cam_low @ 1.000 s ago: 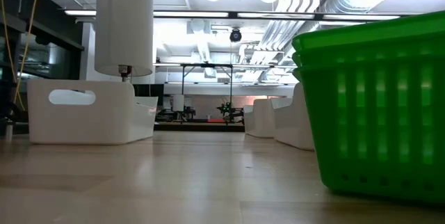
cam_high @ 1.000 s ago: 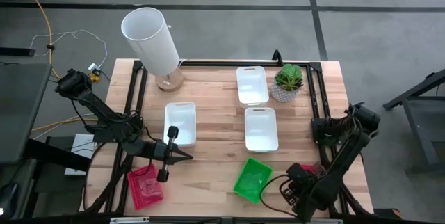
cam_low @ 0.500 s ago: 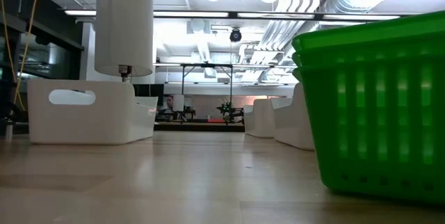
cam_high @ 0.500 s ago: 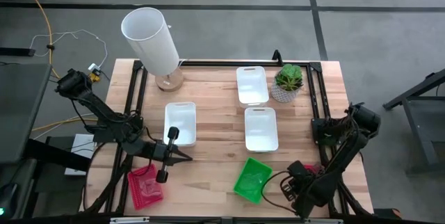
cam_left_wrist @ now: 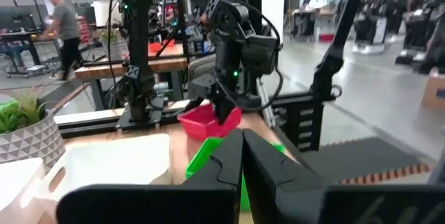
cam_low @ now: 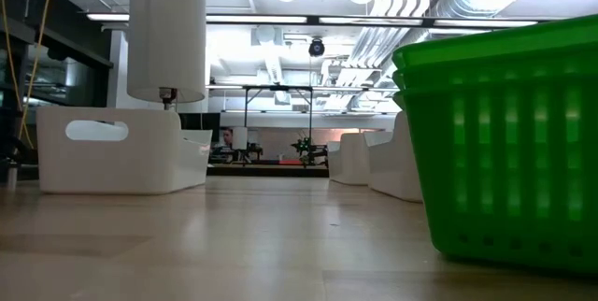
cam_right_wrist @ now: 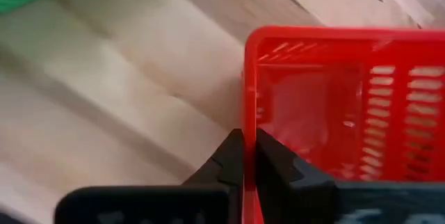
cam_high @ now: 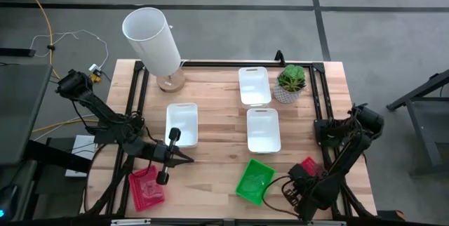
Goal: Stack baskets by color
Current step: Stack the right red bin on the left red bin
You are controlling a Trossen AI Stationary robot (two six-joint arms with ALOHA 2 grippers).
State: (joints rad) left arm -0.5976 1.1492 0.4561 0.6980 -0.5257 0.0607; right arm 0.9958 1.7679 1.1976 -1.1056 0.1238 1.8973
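Observation:
A red mesh basket [cam_right_wrist: 334, 113] sits at the table's near right corner, with my right gripper [cam_right_wrist: 248, 137] shut on its wall; from above they are basket [cam_high: 310, 165] and gripper [cam_high: 303, 173]. A second red basket [cam_high: 146, 187] rests at the near left. Stacked green baskets [cam_high: 254, 180] stand between them. Three white baskets [cam_high: 182, 124], [cam_high: 254, 85], [cam_high: 263, 129] rest on the table farther back. My left gripper [cam_high: 188, 158] is shut on nothing, above the table, pointing level toward the right edge. My right gripper pinches one side wall of the red basket at its rim [cam_right_wrist: 247, 116], part-way along from a corner. One finger [cam_right_wrist: 274, 165] is inside the basket and the other [cam_right_wrist: 226, 158] outside. The fingers come from above, pointing down. In the left wrist view the basket [cam_left_wrist: 208, 121] rests on the table under them.
A tall white cylinder [cam_high: 152, 40] stands at the far left and a small potted plant [cam_high: 290, 82] at the far right. Black frame rails [cam_high: 319, 100] run along the table's sides. Bare wood lies in the table's middle [cam_high: 221, 142].
The red basket at my right gripper has shifted a little toward the table's far edge and shows more from above than before. My left gripper has kept still.

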